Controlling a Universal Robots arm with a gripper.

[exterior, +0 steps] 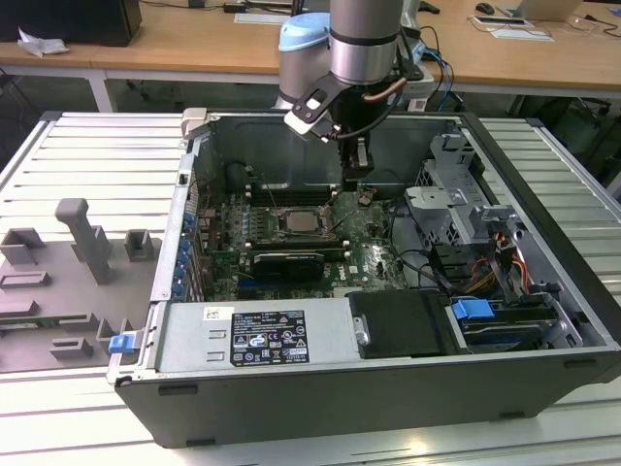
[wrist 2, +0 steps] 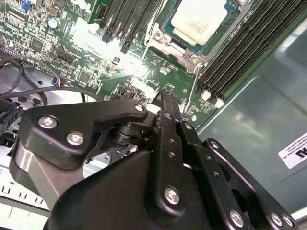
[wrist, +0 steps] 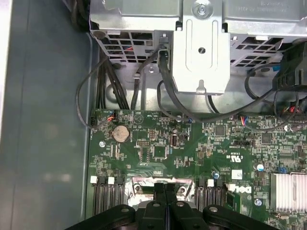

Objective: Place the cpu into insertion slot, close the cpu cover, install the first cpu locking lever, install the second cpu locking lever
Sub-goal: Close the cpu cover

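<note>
One smooth pale square cpu (wrist 2: 198, 20) amid green circuit board (wrist: 225, 139), matte black jaws pressed together, gripping nothing

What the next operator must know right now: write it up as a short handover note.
The gripper is shut with nothing seen between its fingers, and its tip is low over the board.
The cpu is seated in the insertion slot.
The cpu cover looks down around the chip, but that is not certain.
A thin locking lever runs right beside the fingertips; whether it is latched cannot be told.
Done: chip placed.
Left: confirm the cover and secure both levers.
</note>
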